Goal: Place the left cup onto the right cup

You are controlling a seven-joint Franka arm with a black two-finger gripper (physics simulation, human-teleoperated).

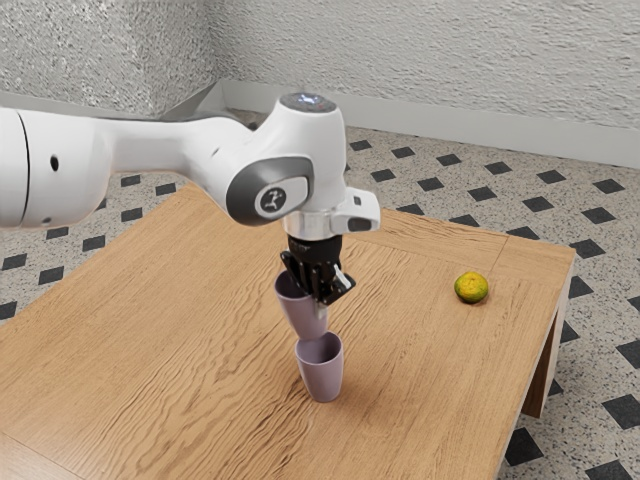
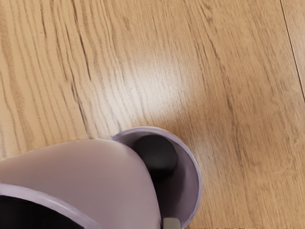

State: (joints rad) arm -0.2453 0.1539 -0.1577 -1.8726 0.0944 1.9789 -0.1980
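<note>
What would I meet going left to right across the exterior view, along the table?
Arm → held cup in the gripper → fruit. The standing cup sits right under the held cup, overlapping it, so it has no clear place in the order.

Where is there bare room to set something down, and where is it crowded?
The table is bare on the exterior view's left of the standing cup, and between it and the citrus fruit. It is crowded only mid-table, where the gripper holds the upper cup over the standing cup.
</note>
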